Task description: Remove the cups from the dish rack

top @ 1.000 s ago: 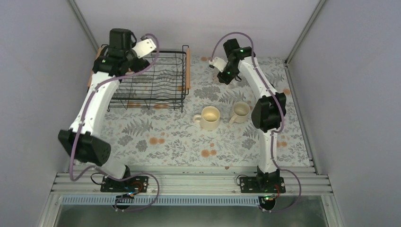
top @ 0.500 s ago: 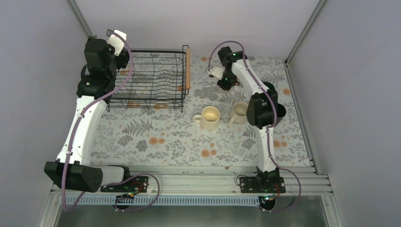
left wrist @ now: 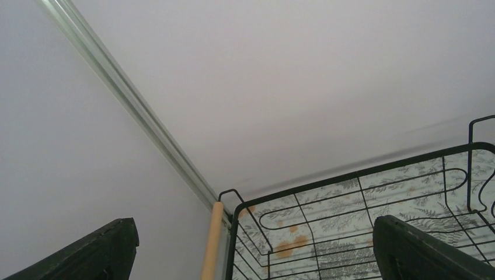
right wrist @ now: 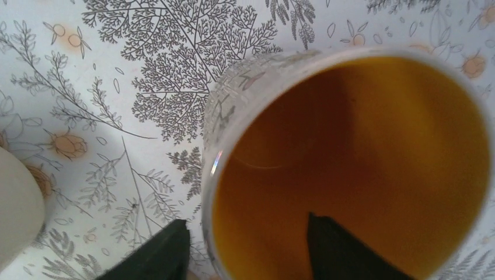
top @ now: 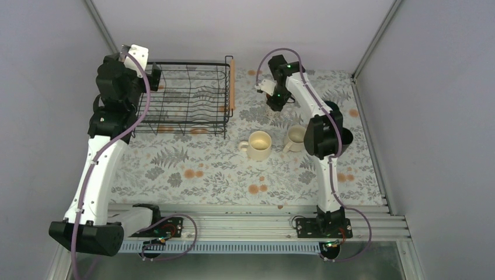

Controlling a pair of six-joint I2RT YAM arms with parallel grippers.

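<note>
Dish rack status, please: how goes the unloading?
Left gripper open, empty, by dish rack corner. Right gripper open, straddling patterned mug rim. Rack looks empty.

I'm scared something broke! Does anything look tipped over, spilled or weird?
Nothing stands out. The cream mug and beige mug stand upright on the table, the orange-lined mug shows a whole rim, and the dish rack sits flat.
</note>
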